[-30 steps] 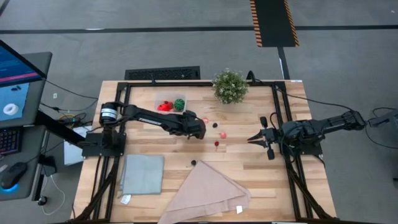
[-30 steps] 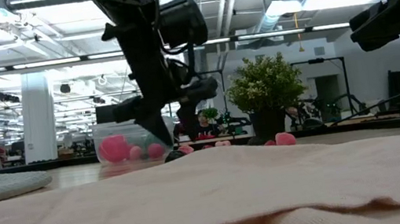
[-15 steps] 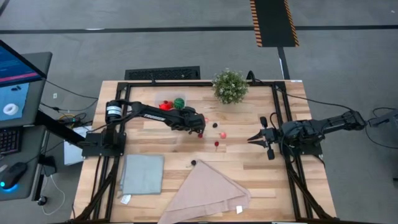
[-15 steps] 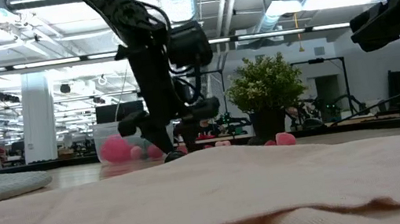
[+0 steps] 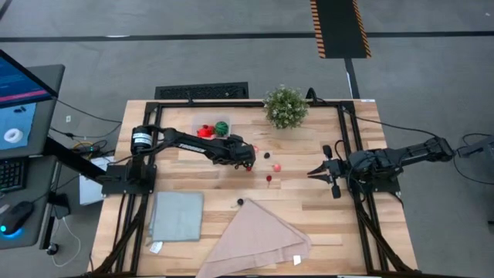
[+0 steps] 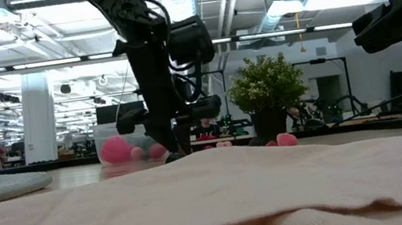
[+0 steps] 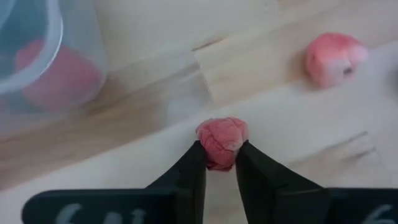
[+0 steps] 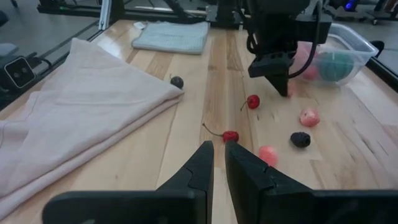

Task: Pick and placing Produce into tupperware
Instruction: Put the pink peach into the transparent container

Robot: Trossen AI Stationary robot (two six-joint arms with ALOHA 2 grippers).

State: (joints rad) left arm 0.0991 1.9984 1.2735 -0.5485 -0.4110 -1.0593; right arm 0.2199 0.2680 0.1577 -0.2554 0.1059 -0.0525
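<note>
Left wrist view, raspberry (image 7: pixel 222 142) (pink) pinched in left pincer (image 7: pixel 221 163)

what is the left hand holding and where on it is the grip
The left hand pinches a small pink-red piece of produce by its lower sides, on the table beside the tupperware.

- In the left wrist view the tupperware (image 7: pixel 37 68) is cut off by the picture's edge, and the red piece (image 7: pixel 59 78) inside shows only as a blur through its wall.
- In the low view the pink cloth (image 6: pixel 214 198) hides most of the worktop.
- From above, the piece under the left claw (image 5: pixel 248 164) is too small to make out.
</note>
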